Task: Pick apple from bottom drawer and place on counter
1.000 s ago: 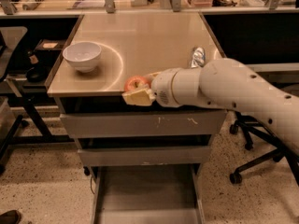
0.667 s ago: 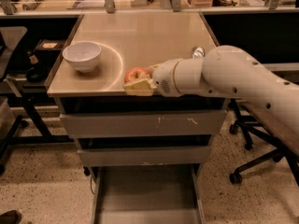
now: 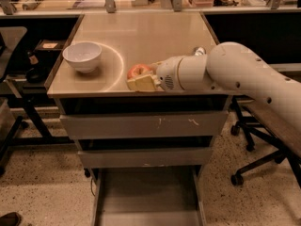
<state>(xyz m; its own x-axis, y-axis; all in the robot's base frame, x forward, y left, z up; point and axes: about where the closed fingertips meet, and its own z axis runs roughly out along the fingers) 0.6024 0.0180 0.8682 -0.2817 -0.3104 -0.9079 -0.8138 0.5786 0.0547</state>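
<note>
The small red-orange apple (image 3: pixel 138 71) is between the yellowish fingers of my gripper (image 3: pixel 141 78), just over the front part of the beige counter (image 3: pixel 146 34). The gripper is shut on the apple. My white arm (image 3: pixel 244 79) reaches in from the right and lies over the counter's front right corner. Whether the apple touches the counter cannot be told. The bottom drawer (image 3: pixel 146 199) stands pulled open below, and its visible part looks bare.
A white bowl (image 3: pixel 82 56) sits on the counter's left side. A silver can (image 3: pixel 199 51) shows just behind my arm. Cluttered desks run along the back. Office chairs (image 3: pixel 256 140) stand to the right and a dark chair at the far left.
My gripper has carried the apple a little to the right and further in over the counter's front edge. The arm has followed it. The bowl has not moved.
</note>
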